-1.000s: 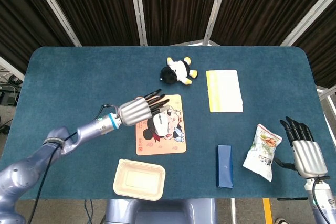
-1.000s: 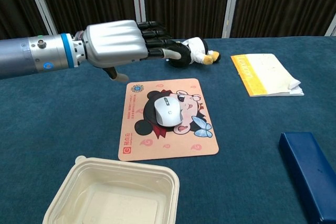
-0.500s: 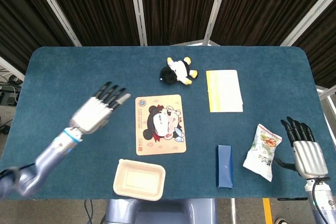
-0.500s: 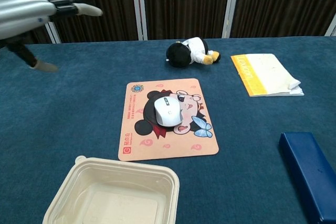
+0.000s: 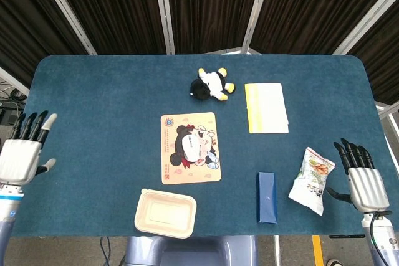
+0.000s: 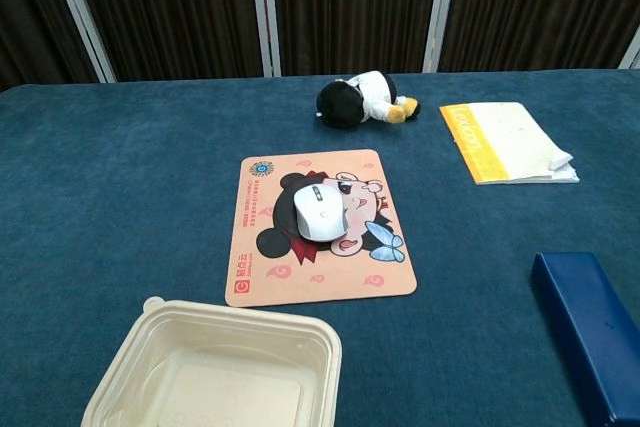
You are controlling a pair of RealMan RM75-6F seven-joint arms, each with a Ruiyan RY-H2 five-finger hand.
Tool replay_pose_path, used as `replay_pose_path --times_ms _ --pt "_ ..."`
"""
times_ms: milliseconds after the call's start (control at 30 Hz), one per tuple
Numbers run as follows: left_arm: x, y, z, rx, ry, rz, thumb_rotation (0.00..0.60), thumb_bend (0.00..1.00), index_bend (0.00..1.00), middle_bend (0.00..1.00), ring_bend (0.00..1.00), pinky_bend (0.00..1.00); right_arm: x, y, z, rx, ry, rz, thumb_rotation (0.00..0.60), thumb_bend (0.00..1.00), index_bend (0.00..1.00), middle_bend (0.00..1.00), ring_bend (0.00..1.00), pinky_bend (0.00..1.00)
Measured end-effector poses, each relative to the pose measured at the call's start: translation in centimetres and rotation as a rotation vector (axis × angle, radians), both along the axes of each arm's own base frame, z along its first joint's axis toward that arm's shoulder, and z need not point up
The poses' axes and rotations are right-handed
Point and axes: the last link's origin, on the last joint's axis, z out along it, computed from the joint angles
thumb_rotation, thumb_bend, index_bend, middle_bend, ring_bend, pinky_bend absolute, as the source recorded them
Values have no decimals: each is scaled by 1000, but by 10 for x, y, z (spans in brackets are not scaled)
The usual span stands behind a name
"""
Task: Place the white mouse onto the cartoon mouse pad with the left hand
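**Mia:** Where is the white mouse (image 6: 320, 213)?

**Ben:** It sits on the cartoon mouse pad (image 6: 315, 228), right on the funny face in the middle. The pad lies flat near the middle of the tabletop (image 5: 93, 98), a bit closer to the front edge.

**Mia:** Is a hand holding it?

**Ben:** No. The left hand (image 5: 22, 154) is way over at the left edge of the tabletop, far from the pad. Its fingers are straight and spread a little, and there is nothing in it.

**Mia:** And the other hand?

**Ben:** The right hand (image 5: 363, 179) is by the front right corner. Its fingers are straight too, and it holds nothing. A snack bag (image 5: 313, 179) lies just beside it. I cannot tell if they touch.

**Mia:** What else is on the tabletop?

**Ben:** A black and white plush toy (image 5: 211, 85) lies near the back edge, behind the pad. A white and yellow booklet (image 5: 266, 108) is to the right of the toy. A blue box (image 5: 267, 197) lies near the front edge, between the pad and the snack bag. An empty food tray (image 6: 215, 377) sits at the front edge, just in front of the pad's left corner.
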Motion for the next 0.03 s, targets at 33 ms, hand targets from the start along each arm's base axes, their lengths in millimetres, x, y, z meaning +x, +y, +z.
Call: replay_pose_path --times_ms 33 --pt "-5 -5 0 4 -15 22 600 104 0 0 0 0 0 0 0 0 0 1 600 110 0 0 0 0"
